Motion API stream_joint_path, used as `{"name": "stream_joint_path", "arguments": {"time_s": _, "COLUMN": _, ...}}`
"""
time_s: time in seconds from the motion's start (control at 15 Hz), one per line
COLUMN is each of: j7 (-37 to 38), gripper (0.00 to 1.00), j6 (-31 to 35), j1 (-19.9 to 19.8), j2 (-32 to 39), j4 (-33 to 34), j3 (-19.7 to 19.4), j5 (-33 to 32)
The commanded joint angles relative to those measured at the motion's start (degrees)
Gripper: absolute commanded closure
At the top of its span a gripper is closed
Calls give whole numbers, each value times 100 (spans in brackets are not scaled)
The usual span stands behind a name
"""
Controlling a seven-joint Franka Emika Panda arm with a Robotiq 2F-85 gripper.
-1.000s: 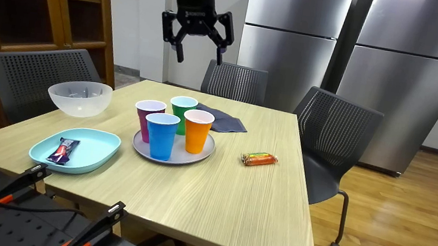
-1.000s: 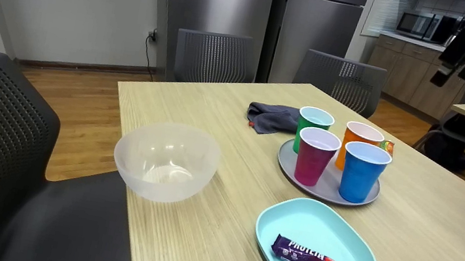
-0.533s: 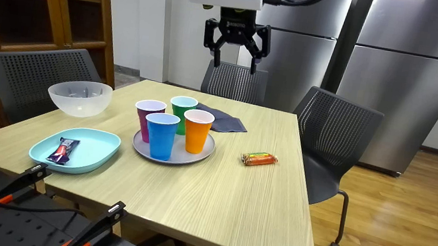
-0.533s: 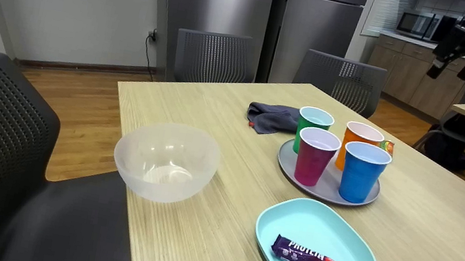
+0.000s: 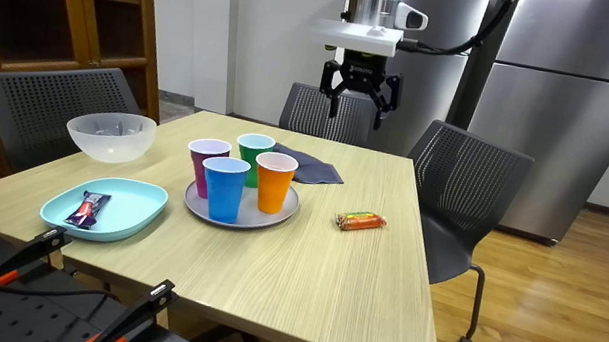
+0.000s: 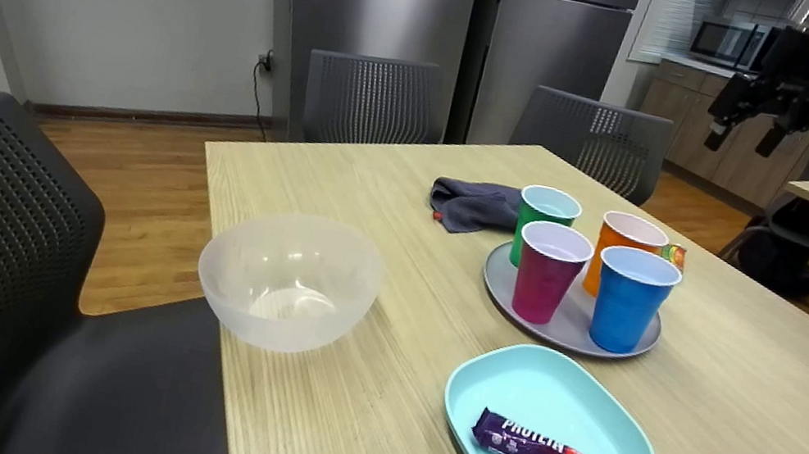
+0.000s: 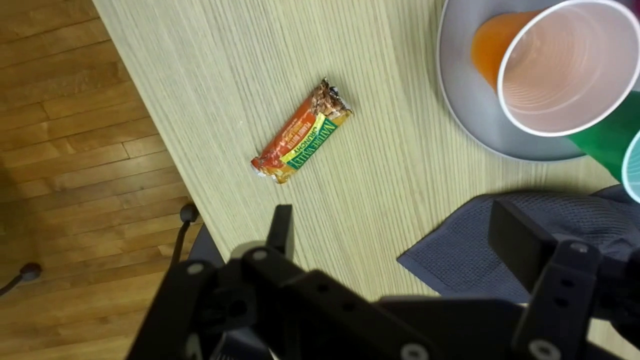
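Note:
My gripper [image 5: 355, 117] hangs open in the air above the far part of the table, with nothing between its fingers; an exterior view [image 6: 739, 145] shows it from another side. In the wrist view an orange and green wrapped granola bar [image 7: 301, 134] lies ahead of the fingertips, apart from them. Beneath the right finger, a dark grey cloth [image 7: 460, 245] lies on the table. A grey plate [image 5: 251, 218] bears a blue cup [image 5: 224, 191], an orange cup [image 5: 273, 187], a purple cup [image 5: 204, 164] and a green cup [image 5: 253, 155], all upright.
A turquoise tray [image 5: 129, 207] holds a purple protein bar [image 5: 88, 209]. Behind it stands a frosted bowl [image 5: 110, 139] near the table's edge. Chairs, such as the dark chair [image 5: 463, 198], surround the wooden table [image 5: 324, 291]. Black clamps [image 5: 133, 313] sit beside the near edge.
The gripper has moved rightward and, lately, lower in an exterior view, with more of the arm now showing. It has stayed open. The objects on the table have not moved.

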Motion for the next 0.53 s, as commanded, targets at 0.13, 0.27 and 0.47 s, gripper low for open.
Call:
{"name": "stream_joint_path", "arguments": {"time_s": 0.13, "j7": -51, "gripper": 0, "j6": -586, "j1": -657, "j2": 1177, "j4": 1452, "j3": 482, "j5": 352}}
{"name": "stream_joint_path", "arguments": {"time_s": 0.27, "j7": -18, "gripper": 0, "j6": -659, "j1": -832, "j2": 1552, "j4": 1796, "j3": 605, "j5": 451}}
{"name": "stream_joint_path", "arguments": {"time_s": 0.47, "j7": 5, "gripper": 0, "j6": -657, "j1": -1050, "j2": 2071, "j4": 2230, "j3": 776, "j5": 547}}
